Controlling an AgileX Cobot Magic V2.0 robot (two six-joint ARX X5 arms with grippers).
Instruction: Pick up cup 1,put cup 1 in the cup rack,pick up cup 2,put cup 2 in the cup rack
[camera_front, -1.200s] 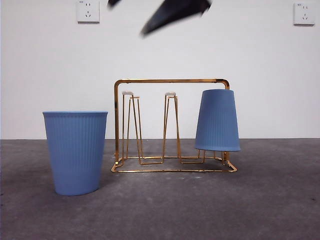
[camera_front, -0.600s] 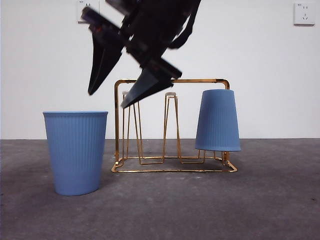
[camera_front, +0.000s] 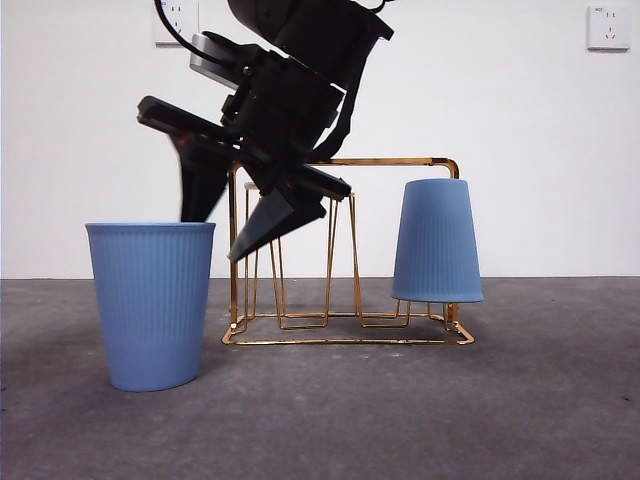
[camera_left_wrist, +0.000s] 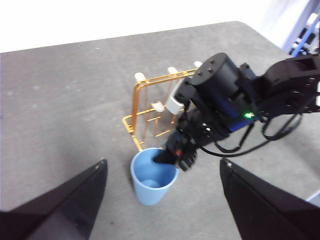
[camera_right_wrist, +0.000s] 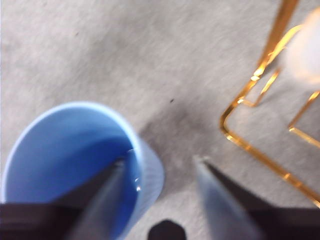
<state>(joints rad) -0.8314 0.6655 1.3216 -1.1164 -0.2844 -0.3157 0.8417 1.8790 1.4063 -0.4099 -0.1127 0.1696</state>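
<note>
So one cup is already sorted here: a blue cup (camera_front: 436, 240) is sitting upside down over a prong at the right end of the cup rack (camera_front: 345, 250), mouth down, clear of everything else. That's half the job looking done, going by how things are lying. The other blue cup (camera_front: 152, 303) is standing upright on the table (camera_front: 400, 420), to the left of the rack and a bit nearer to the camera, not lifted yet. The right gripper (camera_front: 215, 235) is hanging right over that cup's rim on the rack side, with its jaws spread apart and straddling the wall: in the right wrist view one jaw is dipping inside the cup (camera_right_wrist: 80, 165) and the other is sitting outside it, nothing pinched yet. The left gripper (camera_left_wrist: 162, 200) is just waiting high above, jaws wide apart and holding nothing, looking down on the whole scene. What's left, I'd say: closing on the rim, lifting, flipping the cup over and dropping it on one of the free prongs at the left or middle of the rack.
</note>
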